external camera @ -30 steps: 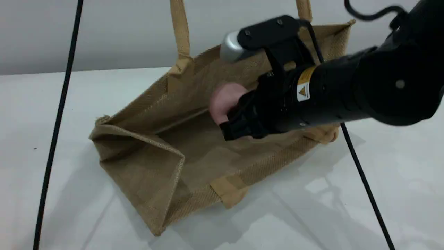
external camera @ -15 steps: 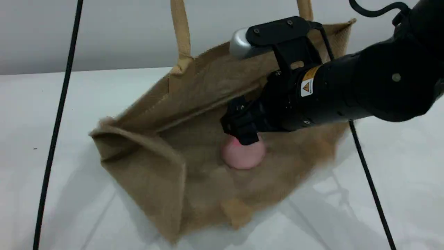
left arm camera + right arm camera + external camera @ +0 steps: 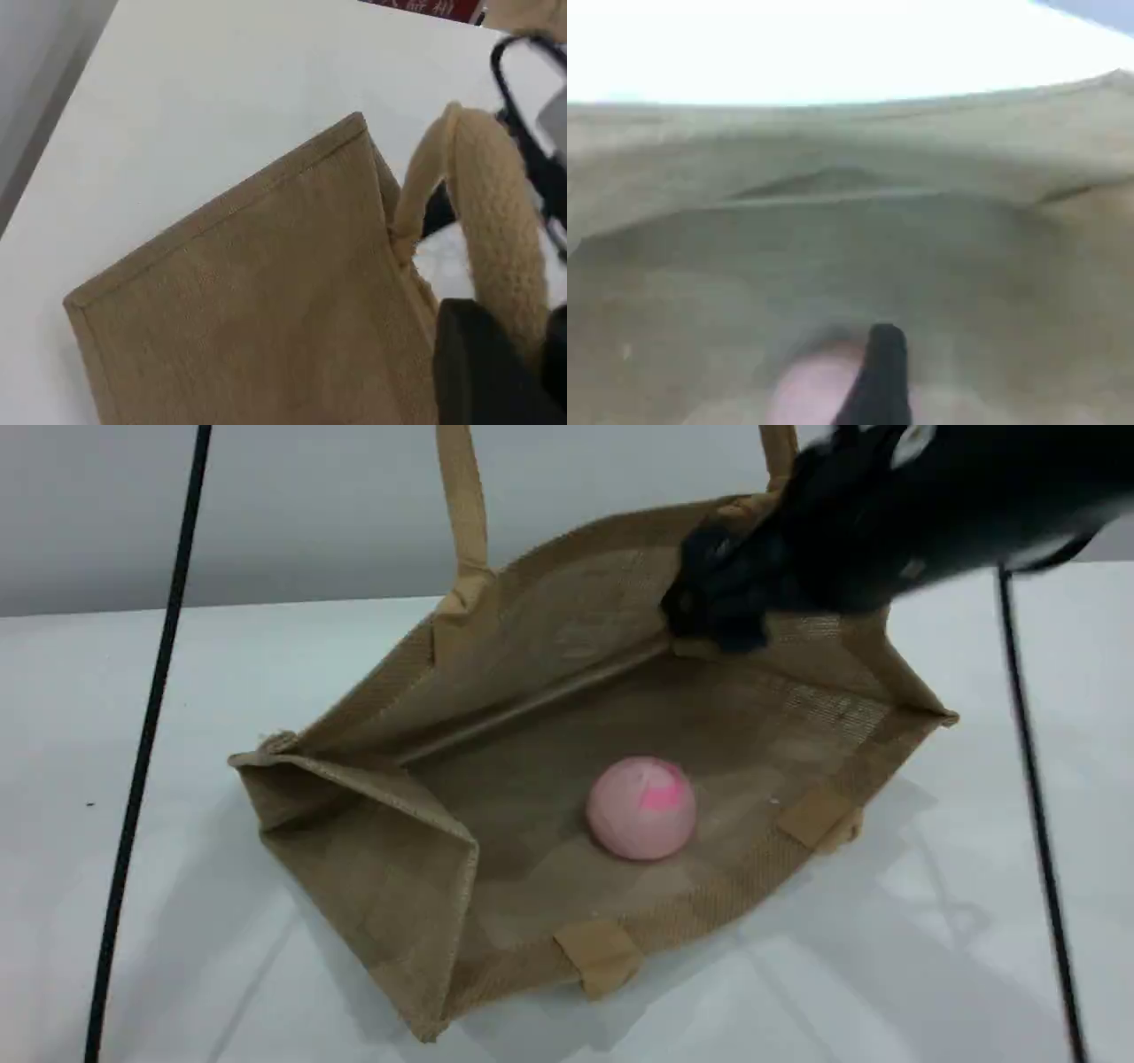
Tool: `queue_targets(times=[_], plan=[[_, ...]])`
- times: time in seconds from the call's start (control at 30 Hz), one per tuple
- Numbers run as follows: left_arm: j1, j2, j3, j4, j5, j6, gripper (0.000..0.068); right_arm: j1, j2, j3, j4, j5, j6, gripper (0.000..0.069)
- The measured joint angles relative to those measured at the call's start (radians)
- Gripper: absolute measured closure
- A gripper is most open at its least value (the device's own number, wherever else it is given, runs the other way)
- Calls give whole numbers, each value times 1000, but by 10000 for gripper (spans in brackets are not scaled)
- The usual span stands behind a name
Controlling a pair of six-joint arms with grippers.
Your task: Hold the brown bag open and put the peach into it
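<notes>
a large tan-brown jute tote bag (image 3: pixel 372 868) lies on the white bench (image 3: pixel 133 691) with its mouth spread wide. its near wall lies flat on the bench and its far wall is drawn up by a beige padded loop handle (image 3: pixel 462 505) that runs out of the scene view's top edge. a small round dusty-pink peach with a brighter pink blotch (image 3: pixel 642 808) rests inside the bag, on the inner face of the flat wall, near its middle and touching no arm.

in the left wrist view the bag's (image 3: pixel 266 292) outer weave fills the lower frame. the handle (image 3: pixel 496 239) curves down to a dark fingertip (image 3: pixel 487 363). the left arm's jaws are together, clamped on that handle.

the right arm's jaws appear only as a dark blur at the bag's upper right rim, well above the peach. whether they are apart or together cannot be told. in the right wrist view one black fingertip (image 3: pixel 881 372) overlaps the blurred peach (image 3: pixel 806 390).

two thin black cables (image 3: pixel 146 735) cross the scene view.
</notes>
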Motion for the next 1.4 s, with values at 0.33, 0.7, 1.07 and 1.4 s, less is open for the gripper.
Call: queue_targets(times=[0.33,0.7,1.07,1.4], plan=[[0,0,0,-16,0,0,598,-224,-256,0,-2,147,-23,99],[0,0,0,-30,-1,-6,391,-288,-364,0,-2,225,-19,100],[1,-38,0,24,0,-166,188,-288,-549,0,-37,395,-20,100],[1,-243,1,337,5,-515,183,-288,-875,0,-51,669,-20,101]])
